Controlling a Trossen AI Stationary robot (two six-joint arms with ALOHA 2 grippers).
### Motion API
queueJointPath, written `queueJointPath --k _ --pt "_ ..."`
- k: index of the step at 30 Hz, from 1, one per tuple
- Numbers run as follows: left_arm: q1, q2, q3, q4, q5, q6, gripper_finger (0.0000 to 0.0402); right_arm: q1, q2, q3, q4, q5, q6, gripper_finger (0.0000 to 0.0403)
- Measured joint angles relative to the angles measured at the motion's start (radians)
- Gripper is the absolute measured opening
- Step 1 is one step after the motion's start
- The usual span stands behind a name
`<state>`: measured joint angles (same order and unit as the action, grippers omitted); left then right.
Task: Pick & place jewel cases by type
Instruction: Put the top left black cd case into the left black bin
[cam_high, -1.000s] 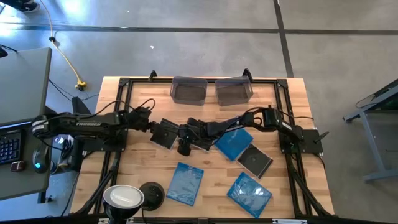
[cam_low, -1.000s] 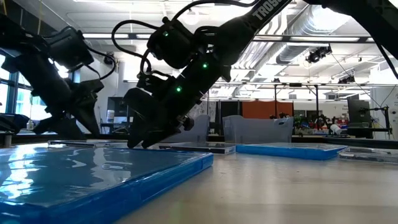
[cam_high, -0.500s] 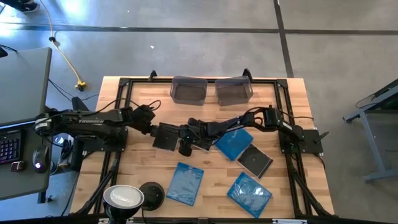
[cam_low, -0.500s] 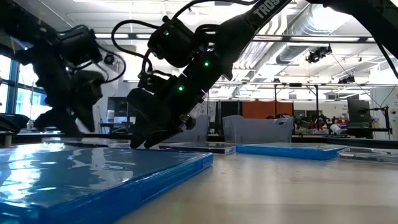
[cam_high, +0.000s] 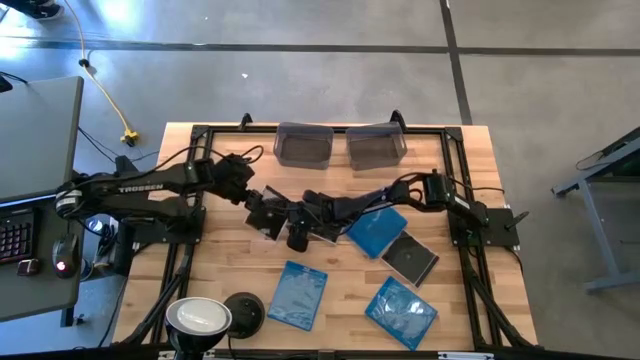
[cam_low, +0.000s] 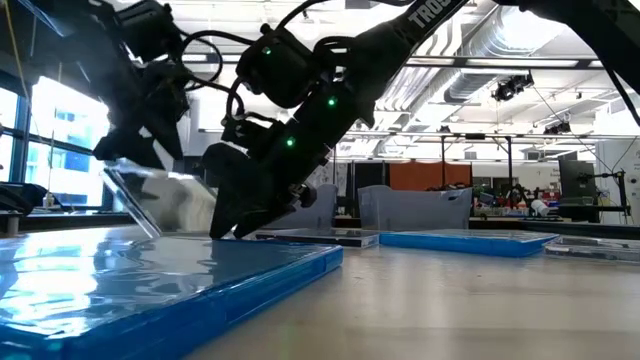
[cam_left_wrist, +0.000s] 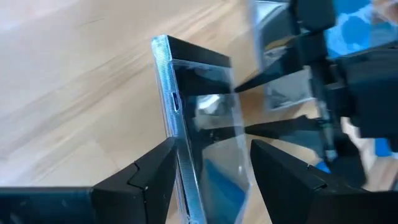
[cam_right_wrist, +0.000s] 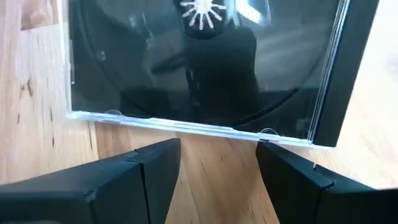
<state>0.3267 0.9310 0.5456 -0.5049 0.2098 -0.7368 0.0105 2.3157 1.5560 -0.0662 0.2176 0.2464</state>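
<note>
Wooden surface (cam_high: 230, 270): left gripper (cam_left_wrist: 208, 163) pinched dark jewel case (cam_left_wrist: 199, 118), tilted; right gripper (cam_right_wrist: 217, 165) spread beside. Next: carry to far bin (cam_high: 303, 146).

Glossy clear-and-black plastic jewel case (cam_left_wrist: 199, 130); matt pale wood table (cam_high: 470, 310).

Pale, streaky-grained wooden tabletop (cam_high: 225, 255) carries three translucent bright blue square plastic cases (cam_high: 299, 294), two nearer its front edge than the black-trayed, clear-lidded case (cam_high: 410, 258). Two smoky-grey translucent bins (cam_high: 304, 145) sit at its back edge.
</note>
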Motion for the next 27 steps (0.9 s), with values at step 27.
queueJointPath --k 27 --pt "0.001 0.161 0.006 -0.047 0.004 0.036 0.0201 0.0 0.001 -0.001 0.01 0.033 -0.016 0.0209"
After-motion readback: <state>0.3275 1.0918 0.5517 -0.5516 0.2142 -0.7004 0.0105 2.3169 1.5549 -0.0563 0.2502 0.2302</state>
